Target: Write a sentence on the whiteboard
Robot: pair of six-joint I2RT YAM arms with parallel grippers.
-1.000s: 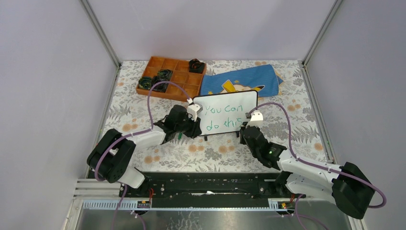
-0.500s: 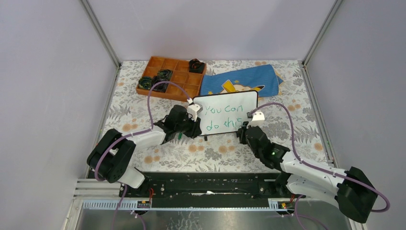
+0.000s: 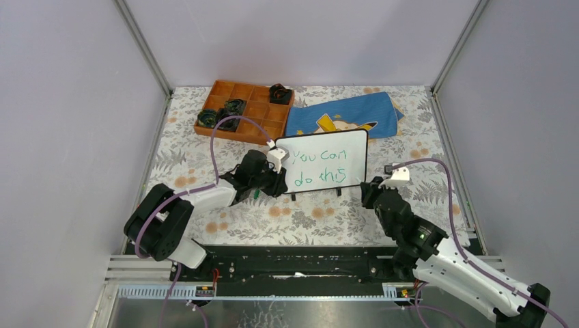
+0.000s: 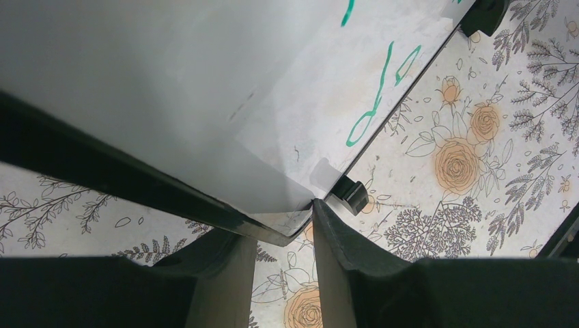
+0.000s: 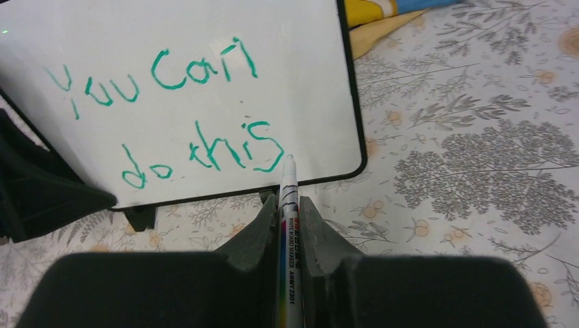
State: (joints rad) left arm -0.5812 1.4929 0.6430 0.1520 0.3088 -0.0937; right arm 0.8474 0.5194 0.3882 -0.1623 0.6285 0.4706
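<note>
The whiteboard (image 3: 348,147) stands upright mid-table on two black feet. The sentence (image 3: 319,166) "You can do this" is on it in green, in two lines. My left gripper (image 3: 278,180) is shut on the board's lower left corner; in the left wrist view the fingers (image 4: 341,239) straddle that corner of the whiteboard (image 4: 205,89). My right gripper (image 3: 372,193) is shut on a white marker (image 5: 287,205), tip forward, a short way in front of the board's lower right corner and apart from it. The right wrist view shows most of the whiteboard (image 5: 307,82) and the whole sentence (image 5: 184,109).
An orange compartment tray (image 3: 254,109) with black items stands at the back left. A blue cloth (image 3: 348,116) with yellow print lies behind the board. A floral cloth (image 3: 423,184) covers the table. Grey walls close in both sides and the back.
My right gripper has drawn back from the board's face, up and to the right, with the marker still in it. The left gripper and the board have not moved.
</note>
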